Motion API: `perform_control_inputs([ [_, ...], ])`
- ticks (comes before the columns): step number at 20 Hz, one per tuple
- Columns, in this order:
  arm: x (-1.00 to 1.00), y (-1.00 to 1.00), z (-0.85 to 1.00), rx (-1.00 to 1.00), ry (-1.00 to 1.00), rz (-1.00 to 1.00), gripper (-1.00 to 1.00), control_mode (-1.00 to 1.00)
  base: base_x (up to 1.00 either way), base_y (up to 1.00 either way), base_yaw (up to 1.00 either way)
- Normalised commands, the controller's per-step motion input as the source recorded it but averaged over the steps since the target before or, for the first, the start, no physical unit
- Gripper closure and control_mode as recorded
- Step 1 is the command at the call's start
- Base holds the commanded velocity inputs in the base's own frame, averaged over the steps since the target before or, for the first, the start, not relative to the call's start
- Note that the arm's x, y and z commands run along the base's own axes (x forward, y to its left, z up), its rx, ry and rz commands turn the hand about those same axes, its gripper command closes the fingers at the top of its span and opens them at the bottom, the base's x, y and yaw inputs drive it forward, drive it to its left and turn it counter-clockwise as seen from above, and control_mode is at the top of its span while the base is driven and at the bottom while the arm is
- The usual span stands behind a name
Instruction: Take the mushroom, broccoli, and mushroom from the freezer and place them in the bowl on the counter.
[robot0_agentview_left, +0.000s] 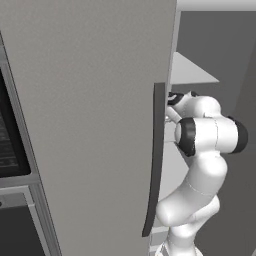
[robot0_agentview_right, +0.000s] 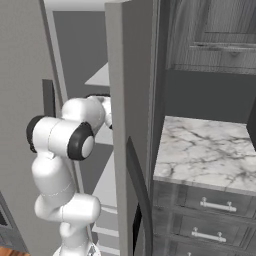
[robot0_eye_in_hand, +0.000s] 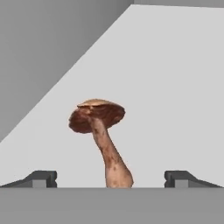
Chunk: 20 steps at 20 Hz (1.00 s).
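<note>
While the arm (robot0_agentview_left: 202, 150) bends at its elbow and reaches into the freezer (robot0_agentview_left: 90, 125), its tool (robot0_eye_in_hand: 111, 178) stands wide open, holding nothing; one mushroom (robot0_eye_in_hand: 103, 135) lies on the white shelf (robot0_eye_in_hand: 175, 87) between its fingertips.

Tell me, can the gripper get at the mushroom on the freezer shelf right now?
Probably yes: the gripper is open, the mushroom sits between its fingertips, and nothing lies between them.
</note>
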Motion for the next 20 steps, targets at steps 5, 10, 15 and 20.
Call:
perform_control_inputs([
  [5, 0.35, 0.00, -0.18, 0.00, 0.00, 0.04, -1.00, -1.00, 0.00, 0.00, 0.00],
  [10, 0.21, 0.00, -0.28, 0.00, 0.01, 0.02, -1.00, -1.00, 0.00, 0.00, 0.00],
  [15, 0.07, 0.00, -0.53, 0.00, 0.00, 0.00, 1.00, -1.00, 0.00, 0.00, 0.00],
  [20, 0.00, 0.00, -0.63, 0.00, 0.00, 0.00, 1.00, -1.00, 0.00, 0.00, 0.00],
])
